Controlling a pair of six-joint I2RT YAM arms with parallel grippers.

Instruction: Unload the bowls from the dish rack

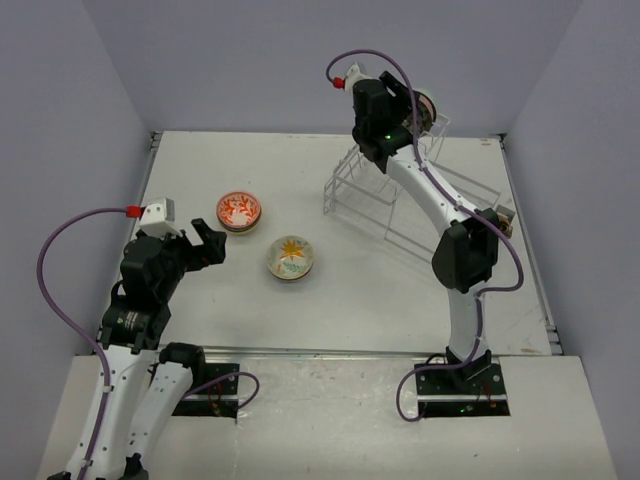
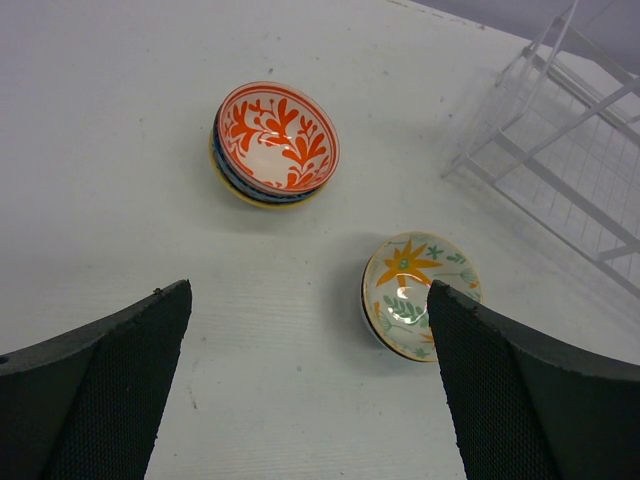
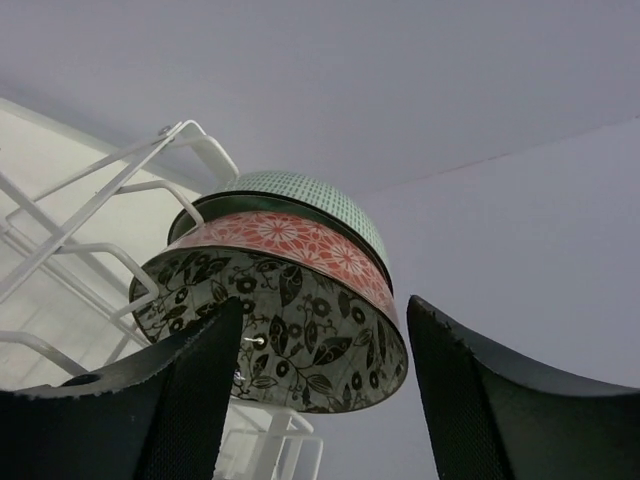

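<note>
Against grey wall (image 3: 420,80), right end effector (image 3: 325,305) stands open before stacked bowls (image 3: 300,245).

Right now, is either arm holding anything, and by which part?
Left end effector holds nothing. Right end effector flanks the black-leaf bowl in the dish rack; a grip on it cannot be told.

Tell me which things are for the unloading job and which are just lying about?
For the job: dish rack; two stacked bowls in it; orange floral bowl and yellow-flower bowl, out on the table; right claw at the rack.
Just there: table; left claw, open; purple cables.
</note>
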